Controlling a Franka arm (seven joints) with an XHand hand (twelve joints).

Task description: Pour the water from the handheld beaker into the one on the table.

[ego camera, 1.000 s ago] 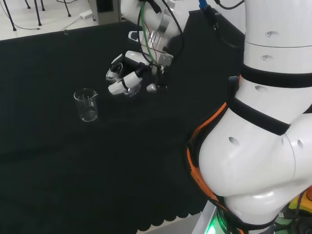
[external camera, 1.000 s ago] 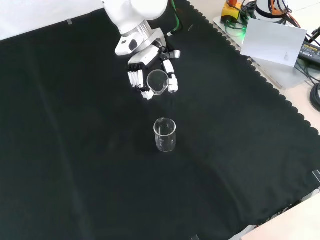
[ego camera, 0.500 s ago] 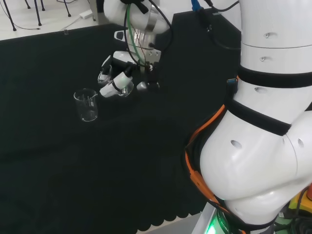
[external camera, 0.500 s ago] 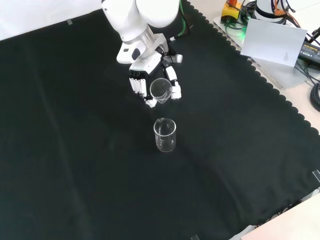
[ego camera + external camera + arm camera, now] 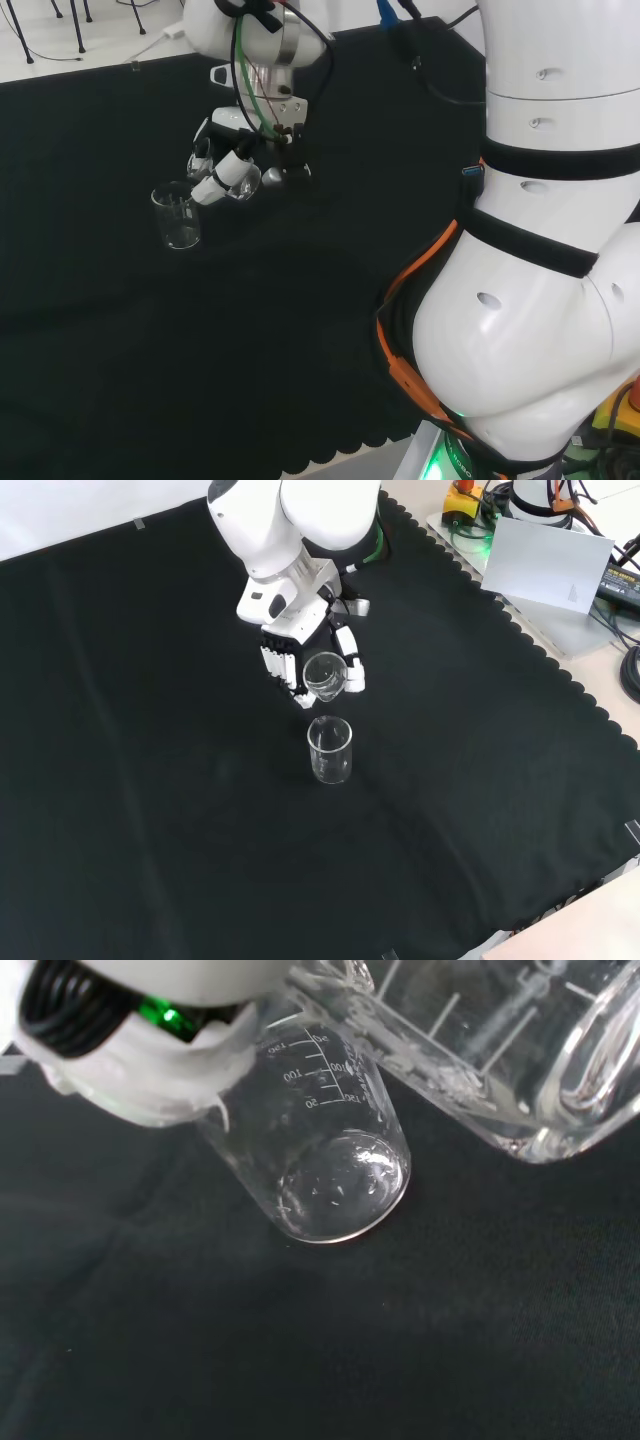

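Observation:
A clear glass beaker point(image 5: 330, 750) stands upright on the black cloth point(image 5: 150, 810); the head view shows this standing beaker point(image 5: 177, 216) at the left. My hand point(image 5: 292, 660) is curled round a second clear beaker point(image 5: 325, 673), held just above and behind the standing one in the front view. In the head view the hand point(image 5: 222, 165) sits just right of the standing beaker, with the held beaker point(image 5: 240, 183) tilted towards it. Up close in the wrist view, the held beaker point(image 5: 500, 1050) hangs over the standing beaker point(image 5: 325, 1150). Whether either holds water is unclear.
My arm's white links point(image 5: 540, 250) stand at the right in the head view. In the front view a white box point(image 5: 545, 565), cables and a yellow unit point(image 5: 462, 502) lie off the cloth's scalloped edge at the upper right.
My hand has carried the held beaker towards the standing beaker: leftwards in the head view, downwards in the front view. The gap between the two has nearly closed. The standing beaker has not moved.

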